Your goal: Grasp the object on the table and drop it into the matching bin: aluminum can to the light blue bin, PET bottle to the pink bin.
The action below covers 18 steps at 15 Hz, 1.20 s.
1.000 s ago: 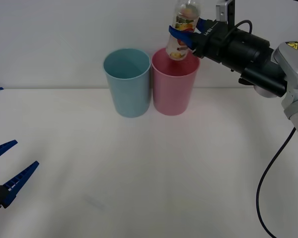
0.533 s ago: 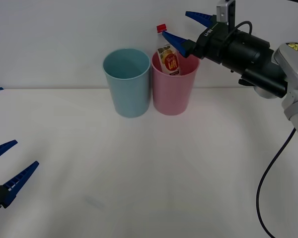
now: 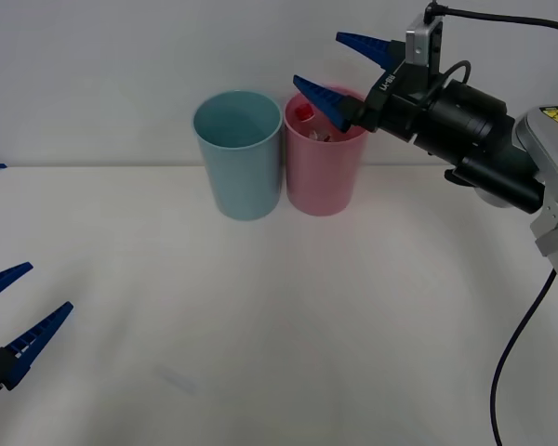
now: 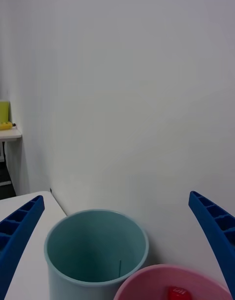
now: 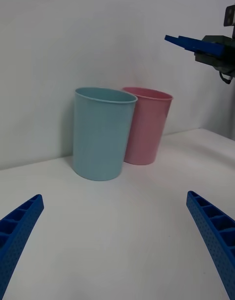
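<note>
PET bottle [image 3: 307, 115] inside the pink bin [image 3: 324, 177], right of the light blue bin [image 3: 239, 167].

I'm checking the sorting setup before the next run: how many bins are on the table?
2. The light blue bin stands at the far side of the table; the pink bin stands right beside it on the robot's right, under the open right gripper. Nothing seems hidden.

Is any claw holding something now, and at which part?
Nothing is held. The right claw is open above the pink bin; the left claw is open too.
</note>
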Each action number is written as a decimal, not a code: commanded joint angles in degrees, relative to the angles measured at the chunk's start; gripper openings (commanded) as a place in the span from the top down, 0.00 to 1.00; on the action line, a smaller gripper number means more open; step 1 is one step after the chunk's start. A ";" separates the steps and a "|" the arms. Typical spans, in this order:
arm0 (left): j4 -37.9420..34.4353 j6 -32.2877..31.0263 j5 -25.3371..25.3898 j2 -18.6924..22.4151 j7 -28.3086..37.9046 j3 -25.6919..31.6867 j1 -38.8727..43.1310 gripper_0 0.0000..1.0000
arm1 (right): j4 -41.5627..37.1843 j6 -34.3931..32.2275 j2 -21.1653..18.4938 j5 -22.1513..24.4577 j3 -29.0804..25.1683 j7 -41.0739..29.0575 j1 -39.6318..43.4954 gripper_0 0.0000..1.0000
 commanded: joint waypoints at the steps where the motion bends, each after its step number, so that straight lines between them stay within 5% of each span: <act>1: 0.00 0.00 0.00 0.00 0.00 0.00 0.00 0.00 | -4.58 -0.66 -1.10 -1.70 0.01 -0.01 4.25 0.00; 9: 0.00 0.00 0.00 0.00 0.00 0.00 0.00 0.00 | -20.14 -0.75 -9.01 -5.92 -1.48 3.42 22.18 0.00; 15: 0.00 0.00 0.00 0.00 0.00 0.00 0.00 0.00 | -26.03 -4.26 -11.82 -6.09 -10.45 15.20 37.91 0.00; 18: 0.00 0.00 0.00 0.00 0.00 0.00 0.00 0.00 | -28.49 -6.28 -11.91 -5.65 -14.93 14.93 45.73 0.00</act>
